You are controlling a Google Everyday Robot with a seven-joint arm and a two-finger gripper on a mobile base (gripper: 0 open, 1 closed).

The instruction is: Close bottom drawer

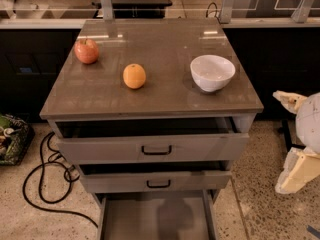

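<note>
The bottom drawer (155, 216) is pulled far out of the grey cabinet. Its flat grey tray runs down to the lower edge of the view, and its front panel and handle are out of view. The middle drawer (156, 181) and the top drawer (152, 148) above it stand slightly open, each with a black loop handle. My gripper (288, 139) is at the right edge, to the right of the cabinet and a little above the level of its top. Its two cream fingers (286, 100) are spread apart and hold nothing. It touches no drawer.
On the cabinet top (165, 101) are a red apple (87, 51), an orange (134, 76) and a white bowl (212, 72). A black cable (42, 184) loops on the speckled floor at the left, next to a basket (10, 139). Dark counters run behind the cabinet.
</note>
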